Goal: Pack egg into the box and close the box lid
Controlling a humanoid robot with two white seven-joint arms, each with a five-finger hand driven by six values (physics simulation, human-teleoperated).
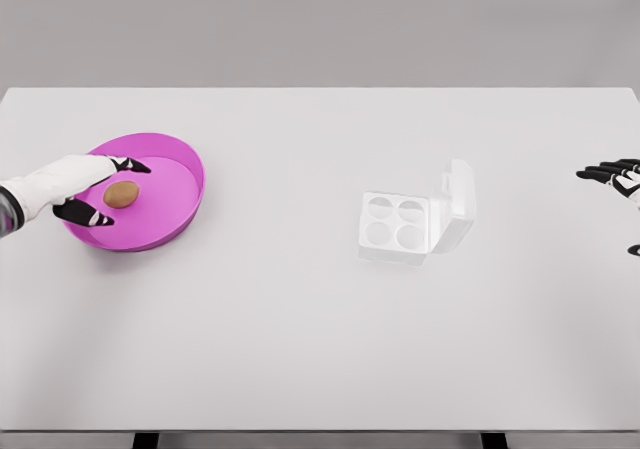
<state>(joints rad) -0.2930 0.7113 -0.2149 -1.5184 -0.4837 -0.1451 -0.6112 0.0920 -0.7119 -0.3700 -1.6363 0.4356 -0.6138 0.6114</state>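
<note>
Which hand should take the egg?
Left. The left hand is already in the pink bowl, fingers open either side of the egg. The right hand sits at the table's far right edge, beyond the open box.

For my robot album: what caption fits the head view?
Left hand reaches the egg in the pink bowl; egg box open.
</note>
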